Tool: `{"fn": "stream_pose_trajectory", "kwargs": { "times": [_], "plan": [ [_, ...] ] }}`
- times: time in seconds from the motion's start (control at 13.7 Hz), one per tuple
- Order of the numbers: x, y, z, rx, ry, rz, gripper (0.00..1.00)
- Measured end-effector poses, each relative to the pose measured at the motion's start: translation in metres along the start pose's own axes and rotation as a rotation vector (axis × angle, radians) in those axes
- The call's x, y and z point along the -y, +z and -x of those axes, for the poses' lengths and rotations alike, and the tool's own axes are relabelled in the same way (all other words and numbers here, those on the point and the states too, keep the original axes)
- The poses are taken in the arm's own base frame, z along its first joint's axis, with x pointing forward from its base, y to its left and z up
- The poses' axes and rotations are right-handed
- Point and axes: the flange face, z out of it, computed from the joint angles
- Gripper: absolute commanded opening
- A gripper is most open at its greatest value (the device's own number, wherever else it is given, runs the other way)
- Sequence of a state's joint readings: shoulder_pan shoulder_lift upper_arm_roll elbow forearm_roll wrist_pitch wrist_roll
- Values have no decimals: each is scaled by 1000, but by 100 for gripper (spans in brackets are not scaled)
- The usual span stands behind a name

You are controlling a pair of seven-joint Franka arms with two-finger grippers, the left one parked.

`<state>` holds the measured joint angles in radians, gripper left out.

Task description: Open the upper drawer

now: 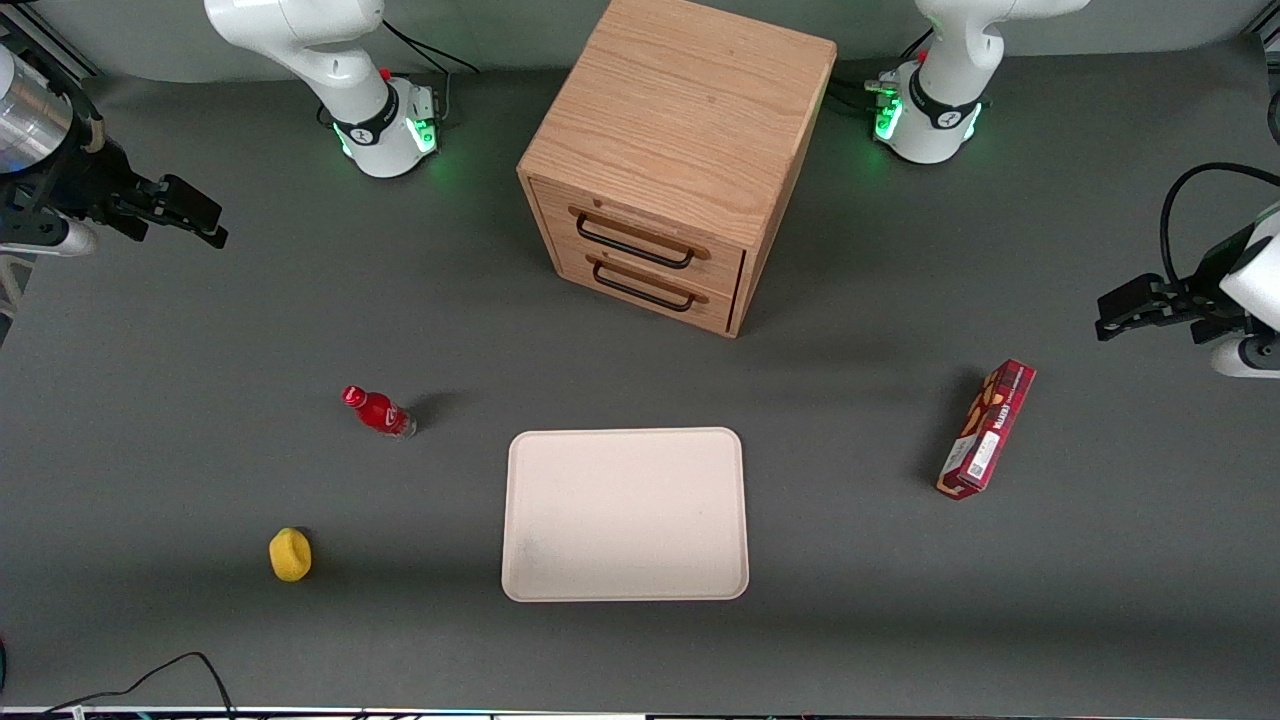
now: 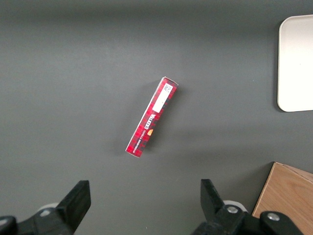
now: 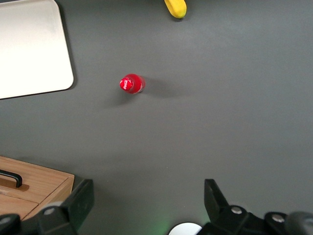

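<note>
On the grey table (image 1: 200, 330) you can see a wooden cabinet (image 1: 680, 110) standing in the middle, between the two arm bases. Its front faces the front camera at a slant. You will find the upper drawer (image 1: 640, 228) at the top of that front, pushed all the way in. Its black handle (image 1: 633, 243) stands out from the wood. Just under it sits the lower drawer (image 1: 648, 283), shut too, with the same kind of handle.

Your gripper (image 1: 185, 212) hangs in the air near the working arm's end of the table, well apart from the cabinet. Its two fingers (image 3: 80, 200) are spread wide, with nothing between them. In the right wrist view you look down past them at the table, and one corner of the cabinet (image 3: 34, 188) peeks in.

A red bottle (image 1: 378, 411) stands upright, nearer to the front camera than the cabinet. A pale tray (image 1: 625, 515) lies flat, nearer still to that camera, in front of the cabinet. Beside the tray, toward the working arm's end, sits a small yellow thing (image 1: 290, 554). A red box (image 1: 986, 429) lies toward the parked arm's end of the table. None of these things touch each other.
</note>
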<state>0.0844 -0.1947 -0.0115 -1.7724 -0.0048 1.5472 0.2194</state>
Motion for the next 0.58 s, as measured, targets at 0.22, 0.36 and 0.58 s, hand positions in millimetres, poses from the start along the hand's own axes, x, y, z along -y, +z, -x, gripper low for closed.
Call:
{"fn": "stream_pose_trajectory", "kwargs": {
  "times": [0.22, 0.36, 0.58],
  "plan": [
    [0, -2, 0, -3, 0, -1, 100],
    [0, -6, -1, -11, 0, -3, 100],
    [2, -9, -1, -12, -7, -3, 100]
  ]
}}
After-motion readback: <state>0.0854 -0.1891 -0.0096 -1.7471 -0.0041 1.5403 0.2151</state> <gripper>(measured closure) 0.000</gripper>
